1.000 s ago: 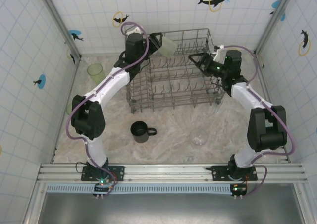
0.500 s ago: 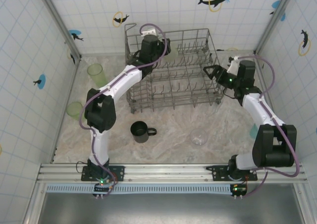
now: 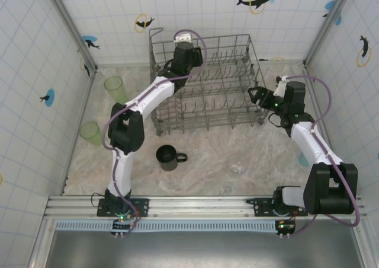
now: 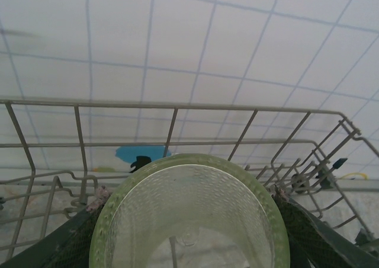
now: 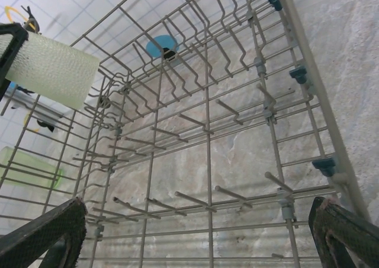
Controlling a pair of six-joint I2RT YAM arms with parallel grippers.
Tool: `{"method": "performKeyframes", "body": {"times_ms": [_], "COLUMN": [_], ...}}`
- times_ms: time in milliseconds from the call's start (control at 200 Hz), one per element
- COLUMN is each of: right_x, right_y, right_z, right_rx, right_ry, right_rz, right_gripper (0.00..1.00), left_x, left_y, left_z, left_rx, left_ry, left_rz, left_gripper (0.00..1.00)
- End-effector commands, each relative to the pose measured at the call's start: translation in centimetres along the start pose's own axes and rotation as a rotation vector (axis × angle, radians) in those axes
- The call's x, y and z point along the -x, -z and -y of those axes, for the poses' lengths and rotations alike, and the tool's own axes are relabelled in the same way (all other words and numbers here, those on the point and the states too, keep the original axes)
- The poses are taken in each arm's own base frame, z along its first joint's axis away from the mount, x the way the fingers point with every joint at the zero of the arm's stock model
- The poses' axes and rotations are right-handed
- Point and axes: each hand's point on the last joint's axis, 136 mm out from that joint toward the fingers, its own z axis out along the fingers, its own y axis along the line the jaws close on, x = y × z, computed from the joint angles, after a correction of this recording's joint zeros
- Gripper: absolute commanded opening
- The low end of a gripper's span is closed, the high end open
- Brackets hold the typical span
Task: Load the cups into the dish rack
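White tiled walls dotted with dolphin stickers close in a marbled beige tabletop (image 3: 201,155). At its far middle stands the large rectangular grey wire dish rack (image 3: 207,111) with rows of upright tines. My left gripper (image 4: 188,197) is over the back of the rack, near its middle. Its jaws pinch a translucent light green tumbler (image 4: 177,232) by the sides, with the mouth turned toward my wrist camera and the rack's back rail just beyond. I cannot tell whether its base touches the wires. From my right wrist, the tumbler (image 5: 50,69) shows tilted above the tines, within the rack's outline. My right gripper (image 3: 256,96) sits at the rack's right side, jaws spread wide and empty, its fingers (image 5: 41,235) framing the rack floor. On the tabletop a second green tumbler (image 3: 115,88) stands upright near the left wall, with a third green tumbler (image 3: 90,133) nearer my bases. A black mug with handle (image 3: 168,158) stands in front of the rack, and a clear glass (image 3: 238,164) stands to the mug's right. Something teal (image 3: 303,160) peeks from behind my right arm, possibly another cup.
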Motion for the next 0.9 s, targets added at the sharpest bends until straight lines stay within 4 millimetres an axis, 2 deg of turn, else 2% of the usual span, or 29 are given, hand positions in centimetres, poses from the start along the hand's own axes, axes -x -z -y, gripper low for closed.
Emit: {"method": "performKeyframes", "body": {"times_ms": [0,370,686,696,711,896], "right_x": [0.8,0.6,0.5,0.5,0.4,0.4], "right_y": [0.6,0.5,0.3,0.3,0.2,0.2], "right_z": [0.1,0.5,0.7,0.8,0.8,1.1], "right_rx": [-0.022,-0.033,-0.035,-0.035,-0.036,-0.041], "right_ry": [0.028,0.026,0.014,0.013,0.011,0.006], "right_rz": [0.039,0.032,0.034,0.033,0.032,0.030], "right_gripper": [1.00,1.00,1.00,1.00,1.00,1.00], "left_x": [0.8,-1.2,-2.6,-4.1,-4.8,-5.9], "left_y": [-0.5,-2.5,-4.0,-4.7,-5.0,-5.7], "left_z": [0.8,-0.2,0.0,-0.2,-0.5,-1.5], "left_rx": [0.002,0.058,0.048,0.054,0.061,0.110], "left_ry": [-0.035,-0.106,-0.111,-0.119,-0.124,-0.142], "left_rz": [0.037,0.029,0.035,0.013,0.002,-0.003], "left_gripper": [0.00,0.00,0.00,0.00,0.00,0.01]}}
